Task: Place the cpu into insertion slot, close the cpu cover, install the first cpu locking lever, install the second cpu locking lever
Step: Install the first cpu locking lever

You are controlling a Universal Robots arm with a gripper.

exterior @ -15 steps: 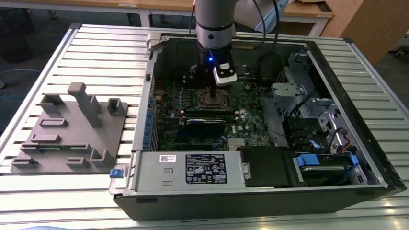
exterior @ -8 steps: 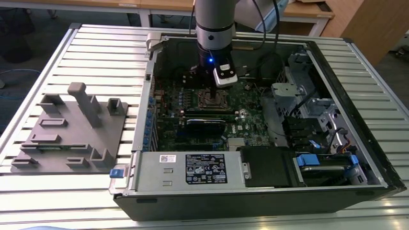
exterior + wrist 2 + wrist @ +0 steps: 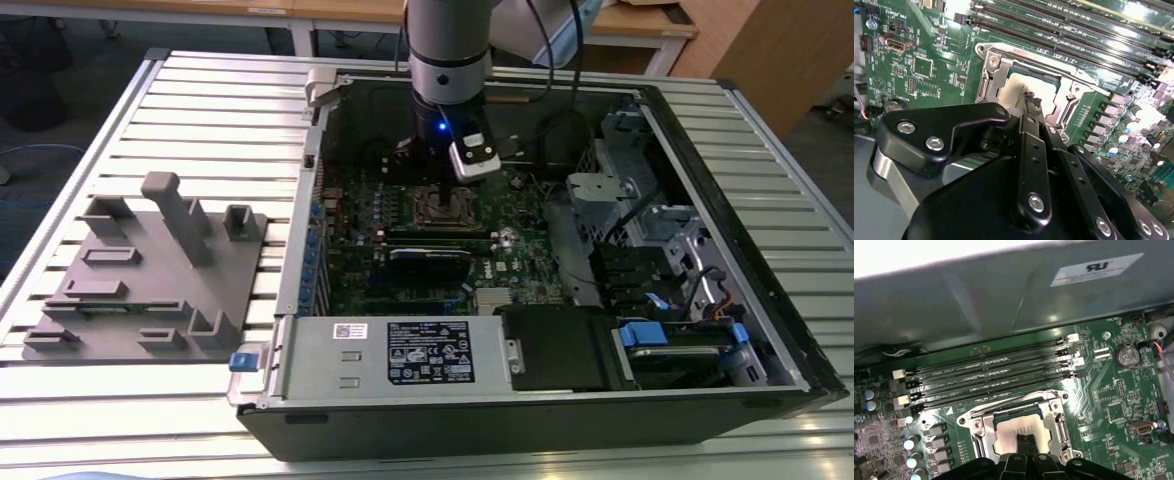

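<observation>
The cpu (image 3: 1011,429) (image 3: 1015,90) lies flat in the insertion slot (image 3: 442,207) on the green board, its silver-tan top showing through the square window of the cpu cover (image 3: 1060,416) (image 3: 1073,91). The silvery cover frame lies down around the chip. My gripper (image 3: 1024,439) (image 3: 1030,98) (image 3: 446,190) stands straight over the slot. Its two black fingertips are pressed together, shut, right at the chip's top, with nothing between them. My own fingers hide part of the chip and the near side of the frame.
Long black memory slots (image 3: 994,374) run beside the socket. The open computer case (image 3: 747,330) has steel walls all round, a grey power supply box (image 3: 387,350) at the near end and drive bays (image 3: 667,240) at the exterior view's right. A grey fixture (image 3: 147,270) lies outside on the slatted table.
</observation>
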